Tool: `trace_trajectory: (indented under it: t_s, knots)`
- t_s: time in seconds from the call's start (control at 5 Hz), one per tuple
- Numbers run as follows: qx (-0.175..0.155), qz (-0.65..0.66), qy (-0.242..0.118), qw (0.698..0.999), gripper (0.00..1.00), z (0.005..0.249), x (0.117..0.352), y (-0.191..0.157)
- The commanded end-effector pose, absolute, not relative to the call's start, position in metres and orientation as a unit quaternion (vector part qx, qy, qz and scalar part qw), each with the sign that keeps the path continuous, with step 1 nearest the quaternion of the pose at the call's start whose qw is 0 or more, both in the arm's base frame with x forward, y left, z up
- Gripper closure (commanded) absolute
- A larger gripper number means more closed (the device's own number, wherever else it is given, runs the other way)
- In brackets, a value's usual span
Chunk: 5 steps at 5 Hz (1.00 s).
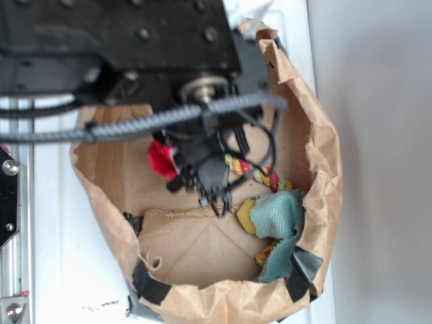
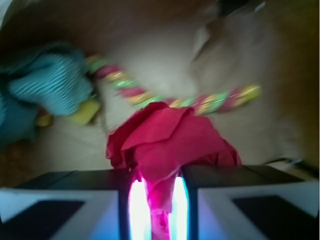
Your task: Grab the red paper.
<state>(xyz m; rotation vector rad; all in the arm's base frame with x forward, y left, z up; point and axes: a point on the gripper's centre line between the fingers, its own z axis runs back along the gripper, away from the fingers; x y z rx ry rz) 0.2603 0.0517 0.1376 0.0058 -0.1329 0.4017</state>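
The red paper [image 2: 170,137] is a bright red crumpled wad, pinched between my two fingers at the bottom of the wrist view, with most of it bulging out past the fingertips. My gripper [image 2: 159,200] is shut on it. In the exterior view the red paper [image 1: 160,159] shows as a small red patch to the left of my gripper [image 1: 202,177], which hangs inside the brown paper bag [image 1: 324,169], above its floor.
A red-yellow-green striped rope [image 2: 190,102] lies behind the paper; it also shows in the exterior view [image 1: 260,173]. A teal cloth [image 1: 280,226] and a yellow piece [image 1: 244,216] lie at the bag's right side. The bag's walls rise all round.
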Motion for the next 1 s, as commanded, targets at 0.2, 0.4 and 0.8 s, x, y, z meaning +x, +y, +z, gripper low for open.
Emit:
trace_trajectory:
  t_s: [0.2,0.4,0.8]
  knots:
    - [-0.026,0.063,-0.098,0.993,1.00,0.205,0.250,0.030]
    - [-0.048,0.045,-0.117,0.991,1.00,0.212,0.255,0.014]
    - [-0.012,0.039,-0.152,0.988,1.00,0.210,0.261,0.000]
